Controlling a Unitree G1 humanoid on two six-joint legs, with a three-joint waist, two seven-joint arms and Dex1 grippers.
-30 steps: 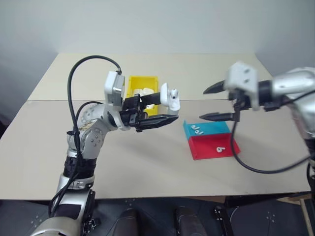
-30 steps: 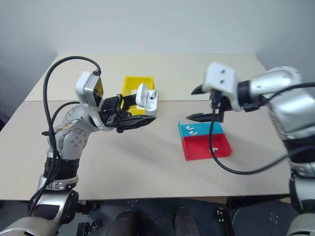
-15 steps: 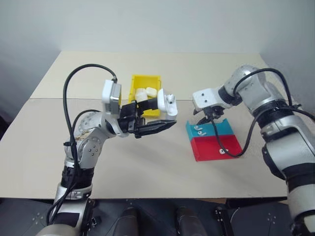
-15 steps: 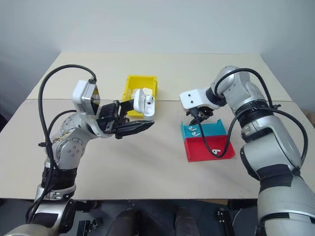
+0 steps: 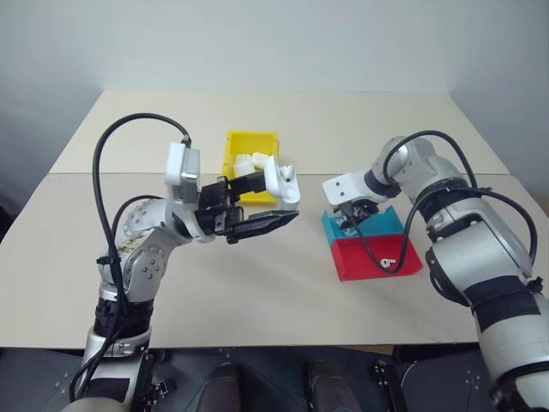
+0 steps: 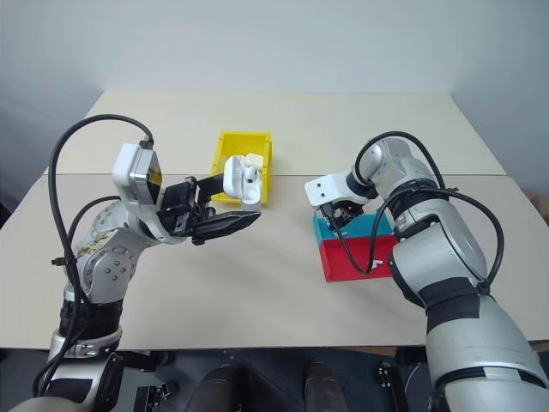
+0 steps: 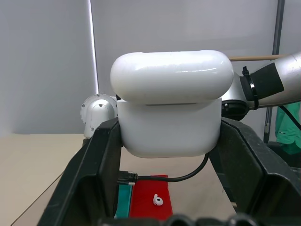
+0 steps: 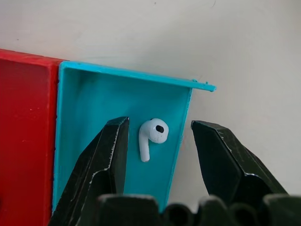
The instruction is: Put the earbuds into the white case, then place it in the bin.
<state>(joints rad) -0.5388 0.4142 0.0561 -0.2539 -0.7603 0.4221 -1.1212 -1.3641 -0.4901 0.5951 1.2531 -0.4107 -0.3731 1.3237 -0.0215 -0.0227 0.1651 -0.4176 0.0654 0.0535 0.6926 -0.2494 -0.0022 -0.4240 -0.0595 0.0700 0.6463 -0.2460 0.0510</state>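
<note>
1. Right wrist view gives me the tiny white plastic earbud (image 8: 151,138) lying in the low blue plastic tray (image 8: 89,141), between the two black fingers of my right pincer (image 8: 160,155); the fingers stand apart on either side of it and grip nothing.
2. A second small white earbud (image 7: 157,201) lies in the low red plastic tray (image 7: 149,197), which touches the blue one.
3. My left pincer (image 5: 257,206) is clenched on the glossy white rounded plastic case (image 7: 170,103), holding it up above the beige worktop (image 5: 257,283), well apart from the trays.
4. Behind it sits the small bright yellow plastic bin (image 5: 250,144), with white items already inside.
5. Risks, as I judge them: one finger hangs over the blue tray's wall, so closing could snag the wall, shove the tray, or flick the earbud out.
6. From the left wrist view I cannot tell whether the case lid is open enough; if it is not, the earbud will bounce off.
</note>
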